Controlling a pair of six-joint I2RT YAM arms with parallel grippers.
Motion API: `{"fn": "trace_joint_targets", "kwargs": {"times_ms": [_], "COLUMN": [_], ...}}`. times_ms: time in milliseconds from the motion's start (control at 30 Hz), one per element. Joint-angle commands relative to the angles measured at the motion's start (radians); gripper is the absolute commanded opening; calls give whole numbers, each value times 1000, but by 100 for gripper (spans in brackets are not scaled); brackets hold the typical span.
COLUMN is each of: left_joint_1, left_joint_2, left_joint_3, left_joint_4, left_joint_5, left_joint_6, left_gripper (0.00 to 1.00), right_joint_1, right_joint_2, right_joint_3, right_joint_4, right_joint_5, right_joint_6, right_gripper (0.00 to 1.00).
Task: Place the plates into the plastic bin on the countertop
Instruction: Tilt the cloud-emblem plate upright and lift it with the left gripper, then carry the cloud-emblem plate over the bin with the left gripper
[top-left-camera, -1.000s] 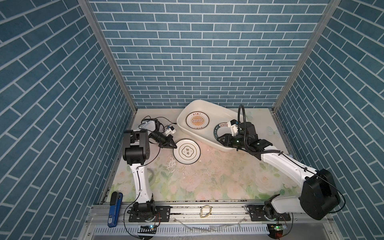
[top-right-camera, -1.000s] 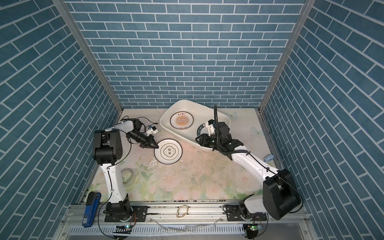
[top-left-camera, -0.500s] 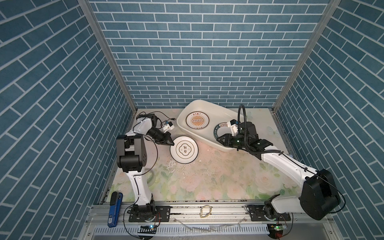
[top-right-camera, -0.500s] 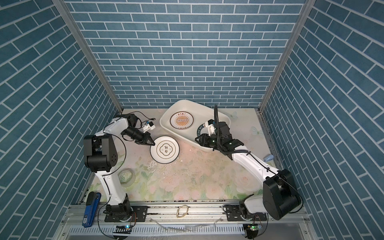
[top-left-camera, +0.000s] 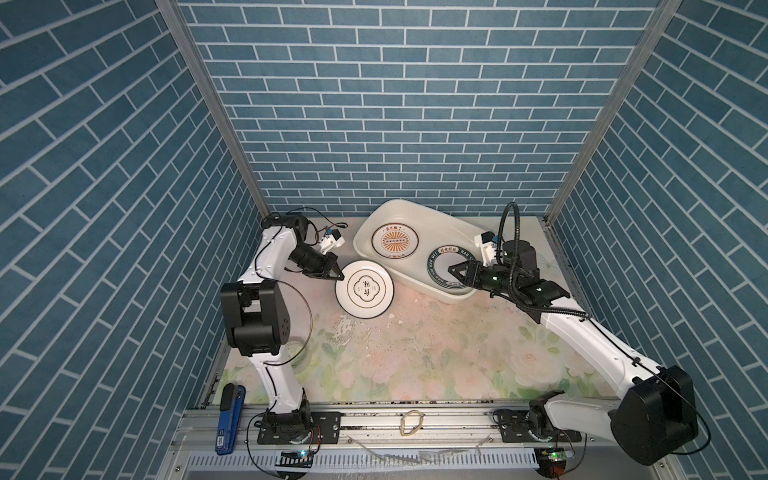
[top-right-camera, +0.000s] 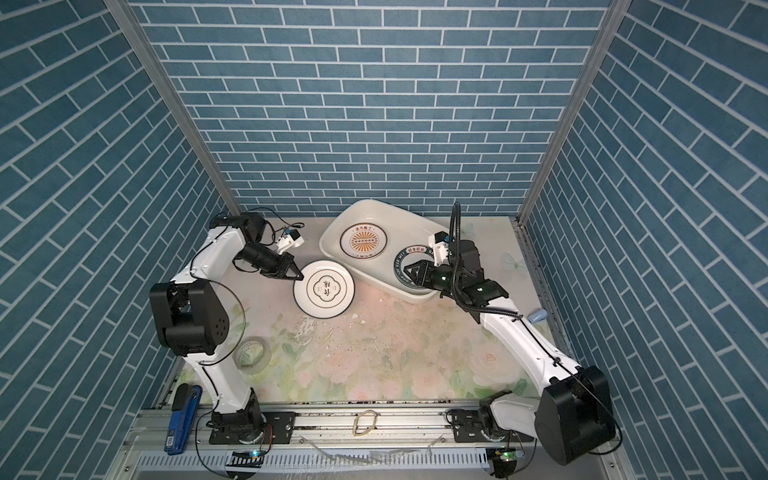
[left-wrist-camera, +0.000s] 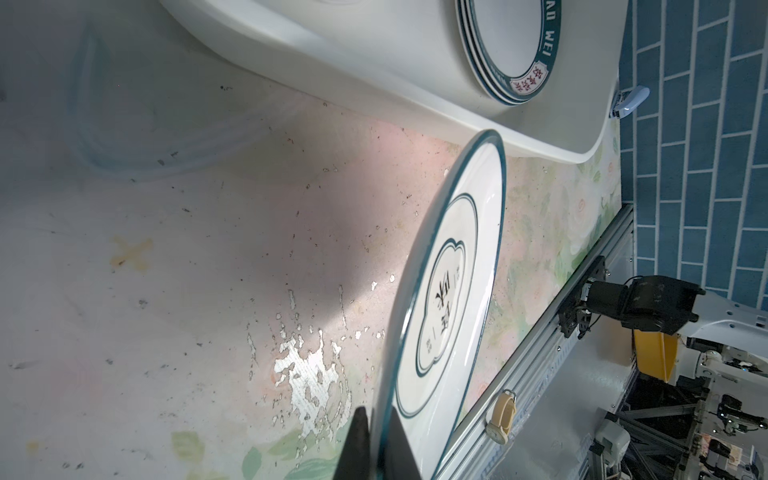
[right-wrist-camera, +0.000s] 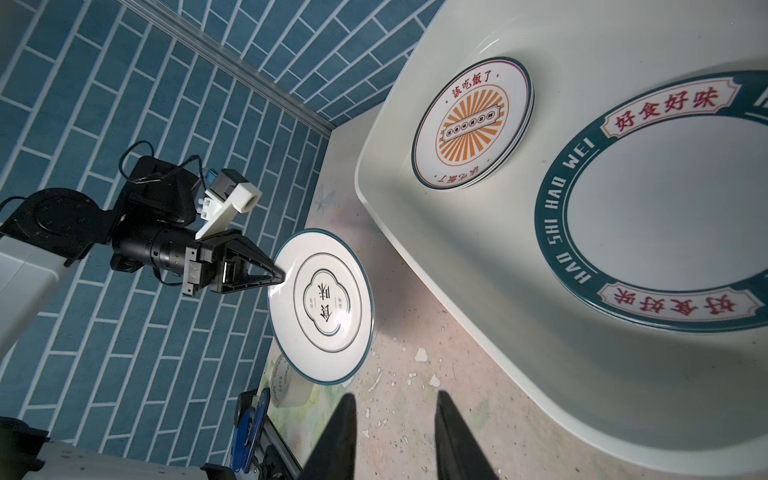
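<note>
My left gripper (top-left-camera: 338, 276) (top-right-camera: 300, 275) is shut on the left rim of a white plate with a thin dark rim and quatrefoil emblem (top-left-camera: 365, 289) (top-right-camera: 324, 288). It holds the plate tilted above the countertop (top-left-camera: 374, 332), left of the plastic bin (top-left-camera: 453, 218) (top-right-camera: 374, 201). The left wrist view shows the fingers (left-wrist-camera: 376, 440) pinching this plate (left-wrist-camera: 449, 291). Inside the bin lie sunburst plates (top-left-camera: 393, 242) (right-wrist-camera: 471, 124) and green lettered plates (top-left-camera: 436, 262) (right-wrist-camera: 665, 232). My right gripper (top-left-camera: 455, 270) (right-wrist-camera: 395, 415) hovers open and empty over the green plates.
A translucent tape roll (top-right-camera: 253, 353) lies front left beside the left arm. A blue tool (top-left-camera: 228, 411) rests on the front rail's left end, with a wristwatch (top-left-camera: 411, 422) at mid-rail. A small pale blue object (top-right-camera: 539, 316) lies by the right wall. Brick walls close three sides.
The left arm has lifted the quatrefoil plate almost straight up. The right arm has moved slightly up and to the right.
</note>
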Motion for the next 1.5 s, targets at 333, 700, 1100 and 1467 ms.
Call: {"fn": "trace_joint_targets", "kwargs": {"times_ms": [333,700,1100,1467], "left_joint_1": [-100,-251,-309,-375], "left_joint_2": [108,301,361,483], "left_joint_3": [419,718,656,654], "left_joint_4": [-106,-58,252,442], "left_joint_5": [30,11,-8,-15], "left_joint_6": [-101,-177,-332,-487], "left_gripper": [0,0,0,0], "right_joint_1": [-43,-68,-94,-104], "right_joint_2": [-96,-164,-237,-220], "right_joint_3": [-57,-57,-62,-50], "right_joint_4": [-47,-144,-247,-257], "right_joint_5": [-23,-15,20,34], "right_joint_6": [-14,-20,-17,-16], "right_gripper": [32,32,32,32]}}
